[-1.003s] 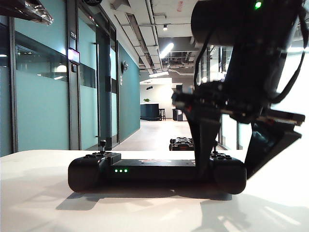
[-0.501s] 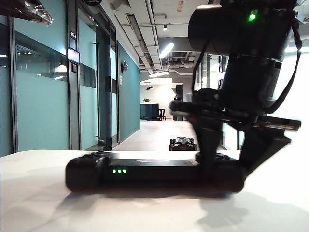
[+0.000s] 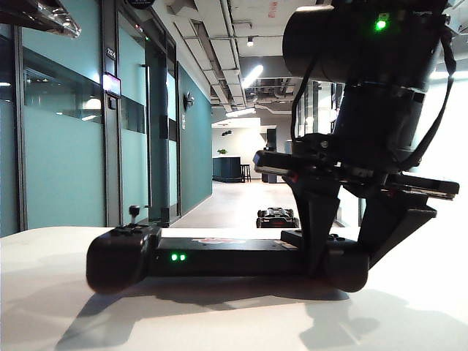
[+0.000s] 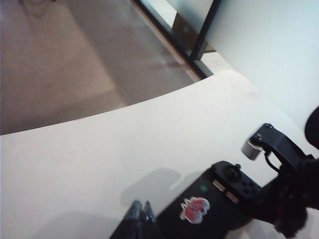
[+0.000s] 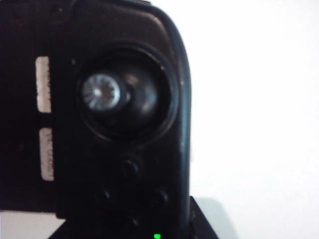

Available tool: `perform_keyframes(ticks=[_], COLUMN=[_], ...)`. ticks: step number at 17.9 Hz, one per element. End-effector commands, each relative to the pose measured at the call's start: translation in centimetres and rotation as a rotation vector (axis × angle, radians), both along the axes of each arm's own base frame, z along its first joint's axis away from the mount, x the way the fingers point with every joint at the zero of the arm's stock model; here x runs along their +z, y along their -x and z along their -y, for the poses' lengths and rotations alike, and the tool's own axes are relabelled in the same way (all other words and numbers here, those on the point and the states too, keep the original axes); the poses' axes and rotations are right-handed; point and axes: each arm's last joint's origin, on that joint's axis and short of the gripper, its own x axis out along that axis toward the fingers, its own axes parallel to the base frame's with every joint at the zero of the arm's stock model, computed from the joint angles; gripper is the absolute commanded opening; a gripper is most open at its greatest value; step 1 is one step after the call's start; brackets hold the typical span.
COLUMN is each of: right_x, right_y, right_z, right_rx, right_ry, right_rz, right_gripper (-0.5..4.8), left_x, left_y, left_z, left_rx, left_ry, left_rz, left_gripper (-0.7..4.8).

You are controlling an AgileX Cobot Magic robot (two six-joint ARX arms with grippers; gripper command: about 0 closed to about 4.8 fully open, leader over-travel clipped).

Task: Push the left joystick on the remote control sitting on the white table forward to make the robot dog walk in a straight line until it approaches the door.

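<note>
exterior view: remote control (image 3: 219, 256) on white table (image 3: 219, 322), shifted and skewed from a second ago; left joystick (image 3: 134, 213) upright, unpushed. robot dog (image 3: 276, 216) far down corridor. right claw (image 3: 344, 248) narrowed, straddling remote's right end, apparently clamping it. left claw (image 4: 141, 218) closed, empty, high above table.

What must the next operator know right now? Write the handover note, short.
Left gripper: shut, holding nothing, hovering over the white table, well away from the remote control.
Right gripper: jaws astride the remote's right end; firm grip unclear.
Left joystick: upright, untouched, at the remote's far end from the right gripper.
Robot dog: on the corridor floor beyond the table.
Done: right gripper placed at the remote.
Left: push the left joystick forward and walk the dog straight.
</note>
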Motion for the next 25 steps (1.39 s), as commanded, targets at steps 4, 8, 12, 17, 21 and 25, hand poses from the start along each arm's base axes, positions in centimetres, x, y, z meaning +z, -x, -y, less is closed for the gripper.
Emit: perform_keyframes(ticks=[4,8,12,17,21,25], right_x=[0.2,0.2,0.2,0.2,0.2,0.2], right_y=[-0.2,-0.2,-0.3,-0.3,-0.3,-0.3], right_z=[0.2,0.2,0.3,0.3,0.3,0.3], right_rx=[-0.096,-0.143,-0.205,-0.212,-0.212,-0.212], right_ry=[0.047,0.032,0.026,0.023,0.023,0.023], right_rz=[0.052,0.047,0.057,0.055,0.055,0.055], right_gripper=[1.04,1.03,1.03,1.03,1.03,1.03], left_x=[-0.9,-2.0,-3.2,-5.9,-7.5,-8.6], left_y=[-1.3,-2.6,-4.0,-6.1,-7.1,-7.2], left_z=[0.8,1.2,1.8,2.6,3.1,5.5], left_rx=[-0.143,-0.169,-0.239,-0.300,-0.324,-0.400], left_ry=[0.001,-0.039,-0.059,-0.046,-0.069,-0.088], left_rz=[-0.040,-0.051,-0.076,-0.192,-0.228,-0.235], left_gripper=[-0.06,-0.06,-0.06,-0.06,-0.06,-0.06])
